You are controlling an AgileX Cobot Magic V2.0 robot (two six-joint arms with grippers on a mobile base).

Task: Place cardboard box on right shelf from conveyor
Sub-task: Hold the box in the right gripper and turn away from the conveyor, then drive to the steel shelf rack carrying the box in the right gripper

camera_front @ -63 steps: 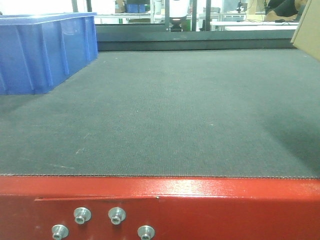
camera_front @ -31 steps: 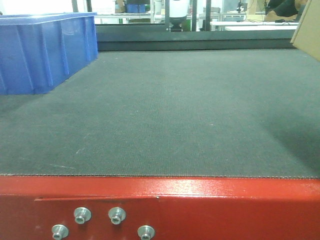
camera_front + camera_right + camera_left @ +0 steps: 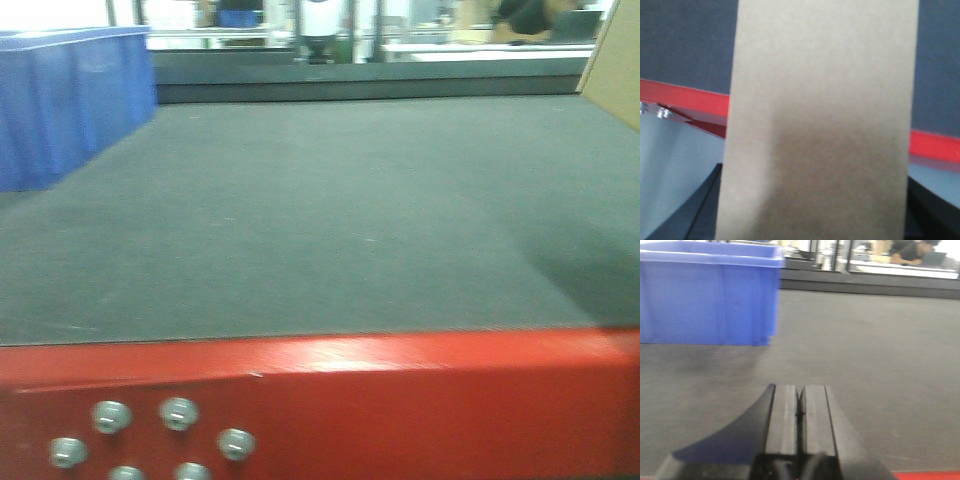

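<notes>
Here, left fingers (image 3: 785,415) pressed together above conveyor (image 3: 320,220), right fingers (image 3: 690,222) pinching cardboard box (image 3: 820,120)

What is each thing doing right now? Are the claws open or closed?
cardboard box: gripped by the right claw, lifted over the belt.
right claw: closed on the cardboard box.
left claw: closed, holding nothing.
blue bin: standing upright on the belt.
</notes>
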